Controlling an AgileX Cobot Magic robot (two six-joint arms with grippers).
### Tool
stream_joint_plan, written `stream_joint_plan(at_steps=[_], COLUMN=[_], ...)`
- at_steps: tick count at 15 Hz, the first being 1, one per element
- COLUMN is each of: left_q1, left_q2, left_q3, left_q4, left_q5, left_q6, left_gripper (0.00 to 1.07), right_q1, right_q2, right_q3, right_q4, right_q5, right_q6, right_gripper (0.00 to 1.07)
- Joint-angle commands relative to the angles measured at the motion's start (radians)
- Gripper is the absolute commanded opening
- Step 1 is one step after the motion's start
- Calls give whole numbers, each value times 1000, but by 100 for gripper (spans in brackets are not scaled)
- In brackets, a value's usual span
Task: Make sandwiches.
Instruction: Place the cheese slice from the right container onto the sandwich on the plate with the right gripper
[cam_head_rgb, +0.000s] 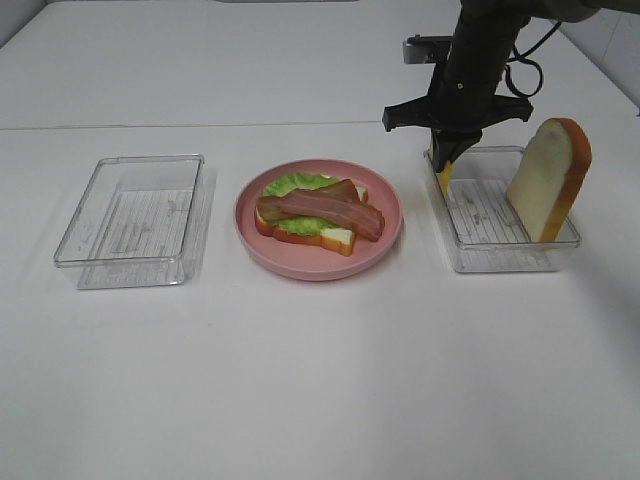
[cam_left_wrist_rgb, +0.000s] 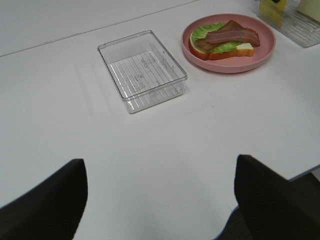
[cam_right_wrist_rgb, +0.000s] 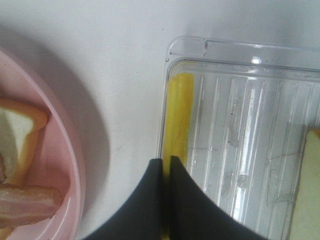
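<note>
Right gripper (cam_right_wrist_rgb: 163, 161), as I saw it, was clamped on the thin yellow cheese slice (cam_right_wrist_rgb: 179, 115) at the clear plastic tray (cam_right_wrist_rgb: 240, 50) wall; left gripper (cam_left_wrist_rgb: 160, 160) gaped wide, empty; the bread, lettuce and bacon sandwich stack (cam_head_rgb: 320, 212) lay on the round pink plate (cam_head_rgb: 388, 198).

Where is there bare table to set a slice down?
Bare: the table in front of the pink plate and containers; inside the left container. Crowded: the right container, with a leaning bread slice and the right hand shut on a cheese slice.
</note>
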Motion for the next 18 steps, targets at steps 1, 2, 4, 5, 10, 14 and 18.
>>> stream_joint_plan(at_steps=[1, 2, 4, 5, 10, 14, 18], left_q1=[-2, -2, -2, -2, -2, -2, -2], left_q2=[-22, -22, -22, -22, -22, -22, -22], left_q3=[4, 4, 4, 4, 4, 4, 4], left_q4=[-6, -6, -6, -6, -6, -6, -6], left_q5=[-6, -6, -6, -6, -6, -6, -6], left_q6=[-5, -5, -5, -5, -5, -5, -5], left_gripper=[77, 77, 77, 77, 77, 77, 77], right_q1=[-4, -4, -4, -3, 3, 91, 189], right_q2=[-33, -53, -102, -127, -200, -185, -95], right_q3=[-6, -6, -6, -6, -5, -4, -4], right_q4=[-1, 0, 8, 19, 296, 474, 599], right_q5=[6, 8, 14, 18, 44, 62, 15], right_q6=[-12, -12, -12, -12, -127, -222, -248], right_gripper=[0, 0, 0, 0, 0, 0, 0])
